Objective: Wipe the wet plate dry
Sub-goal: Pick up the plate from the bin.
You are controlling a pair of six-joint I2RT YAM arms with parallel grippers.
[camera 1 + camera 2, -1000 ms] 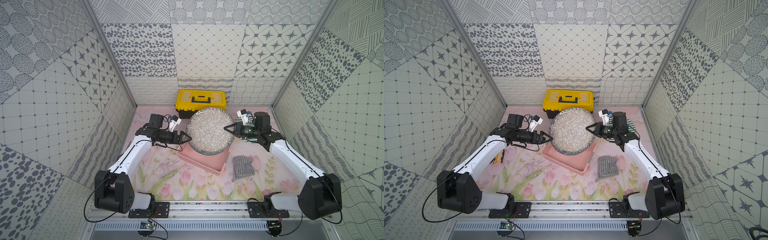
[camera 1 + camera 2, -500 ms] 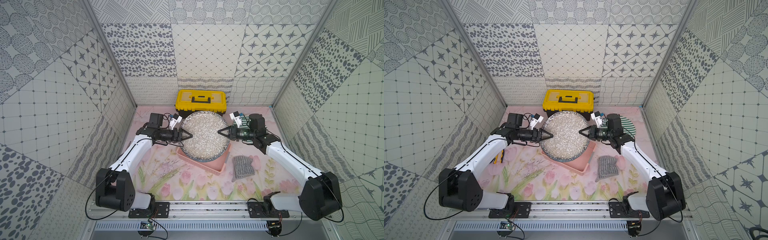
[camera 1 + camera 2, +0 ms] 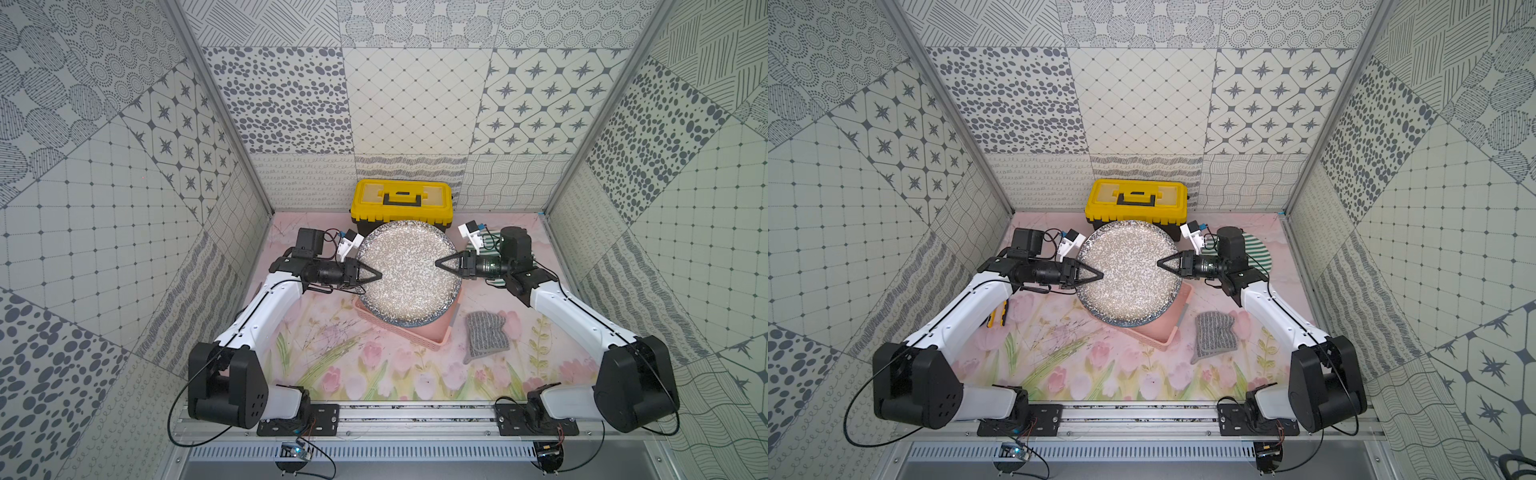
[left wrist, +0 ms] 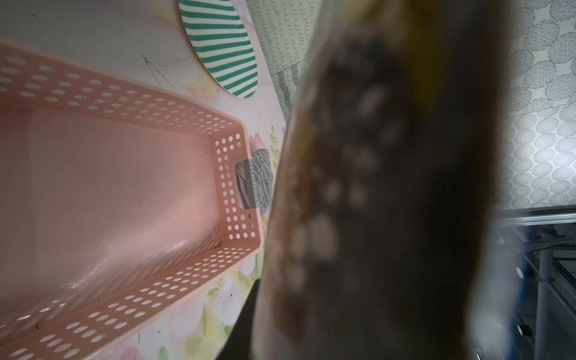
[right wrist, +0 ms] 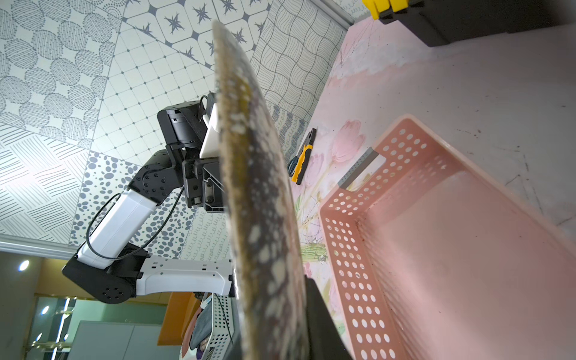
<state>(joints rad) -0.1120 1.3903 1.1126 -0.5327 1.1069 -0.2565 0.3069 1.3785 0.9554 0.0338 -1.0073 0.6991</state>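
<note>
A speckled plate hangs level above the pink basket, held from both sides. My left gripper is shut on its left rim. My right gripper is shut on its right rim. In the left wrist view the plate is a close blur beside one dark finger. In the right wrist view the plate shows edge-on, with a dark finger against its underside. A grey striped cloth lies on the mat right of the basket, untouched.
A yellow toolbox stands at the back wall, just behind the plate. A green-striped round plate lies under the right arm. A pair of yellow-and-black pliers lies beneath the left arm. The pink basket holds nothing.
The right arm carried the plate leftward and levelled it. My left gripper, wide open a second ago, has slid over the plate's left rim and closed on it.
</note>
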